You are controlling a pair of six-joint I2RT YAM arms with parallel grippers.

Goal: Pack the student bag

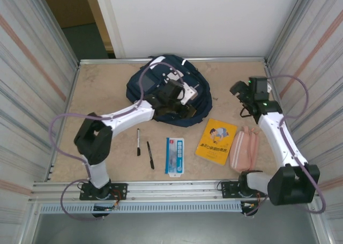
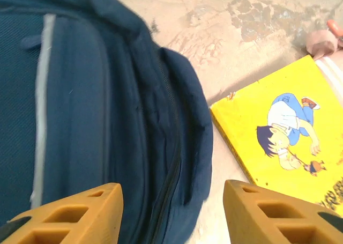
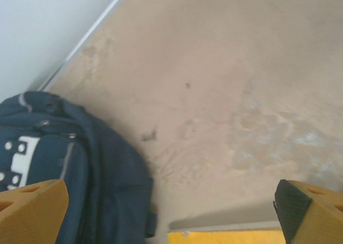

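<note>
The student bag, navy blue with white patches, lies at the back middle of the table. My left gripper hovers over the bag's near right edge. In the left wrist view its orange fingers stand apart, open, with the bag's zipped edge below the gap and nothing clamped. My right gripper hangs to the right of the bag, above bare table. Seen from the right wrist, that gripper is wide open and empty, with the bag at the left.
A yellow picture book lies right of centre, with a pink pouch beside it. Two black pens and a blue-and-white packet lie near the front. Metal walls close in the left and right sides.
</note>
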